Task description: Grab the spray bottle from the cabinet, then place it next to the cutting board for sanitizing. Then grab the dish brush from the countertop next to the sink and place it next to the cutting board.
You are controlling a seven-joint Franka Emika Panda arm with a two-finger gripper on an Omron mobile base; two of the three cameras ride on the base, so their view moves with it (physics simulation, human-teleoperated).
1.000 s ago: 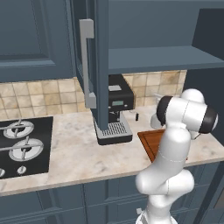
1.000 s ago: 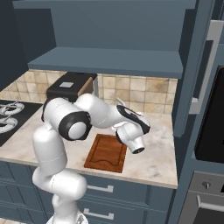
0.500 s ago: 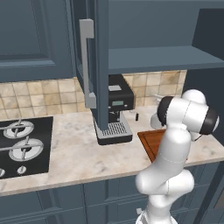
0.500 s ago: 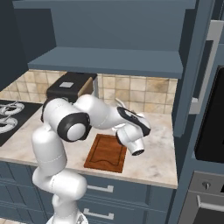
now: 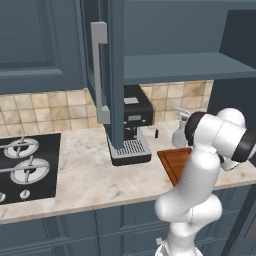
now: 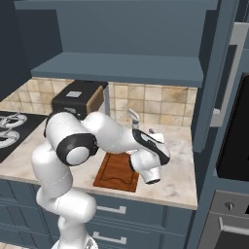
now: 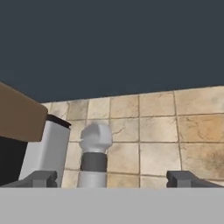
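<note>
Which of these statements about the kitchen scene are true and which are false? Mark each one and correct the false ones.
1. The spray bottle stands on the countertop behind the cutting board. True.
2. The gripper is clamped on the spray bottle. False: its fingers stand wide open, holding nothing.
3. The cabinet door is open. True.
4. The cutting board lies on the stove. False: it lies on the countertop, right of the coffee machine.
5. The spray bottle lies on its side. False: it stands upright.
</note>
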